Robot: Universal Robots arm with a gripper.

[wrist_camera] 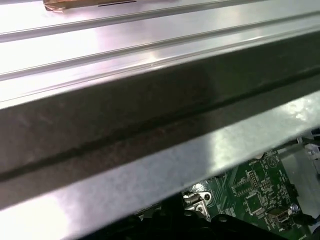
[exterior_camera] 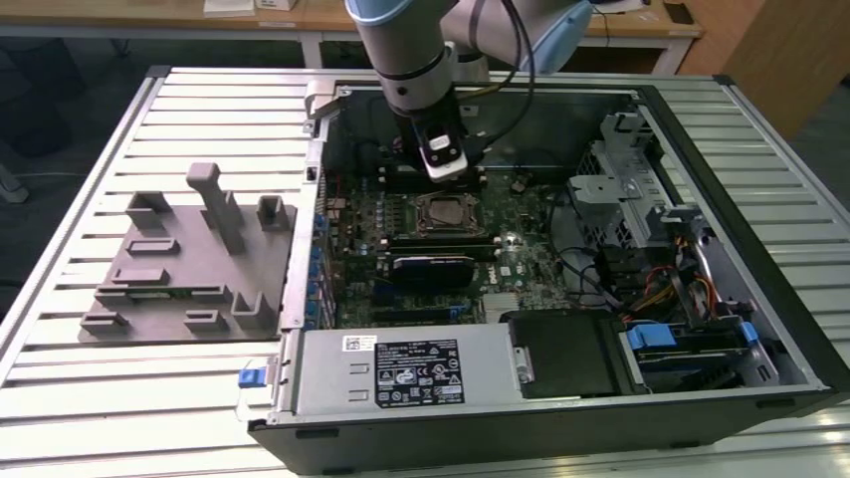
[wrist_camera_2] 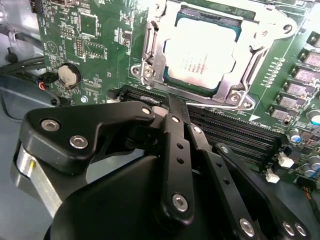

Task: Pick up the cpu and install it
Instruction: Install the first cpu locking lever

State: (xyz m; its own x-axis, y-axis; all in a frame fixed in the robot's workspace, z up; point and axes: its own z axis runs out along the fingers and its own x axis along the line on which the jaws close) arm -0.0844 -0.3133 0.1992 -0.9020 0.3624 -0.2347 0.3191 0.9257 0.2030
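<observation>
Inside the opened computer case (exterior_camera: pixel 691 149), which lay on its side on the slatted metal tabletop (exterior_camera: pixel 199 110), the cpu (wrist_camera_2: pixel 200 55) sat flat in the metal-framed socket (wrist_camera_2: pixel 150 60) of the green motherboard (wrist_camera_2: pixel 95 35); in the exterior view the same chip (exterior_camera: pixel 439 212) showed near the middle of the board. The arm (exterior_camera: pixel 405 50) reached down from above, and the gripper (exterior_camera: pixel 444 164) hung just beyond the socket, close to the case's far wall, apart from the chip. In the second wrist view the gripper (wrist_camera_2: pixel 175 107) showed its black linkages, with the fingers (wrist_camera_2: pixel 172 117) drawn together at a narrow tip and nothing between them, poised over the dark memory slots (wrist_camera_2: pixel 235 132) beside the socket. A round coin battery (wrist_camera_2: pixel 69 75) sat on the board off to one side. On the tabletop toward the exterior view's left lay a grey fixture (exterior_camera: pixel 186 264) with upright posts. The first wrist view showed the case's metal edge (wrist_camera: pixel 160 150) with a corner of the motherboard (wrist_camera: pixel 255 190) beyond it.
</observation>
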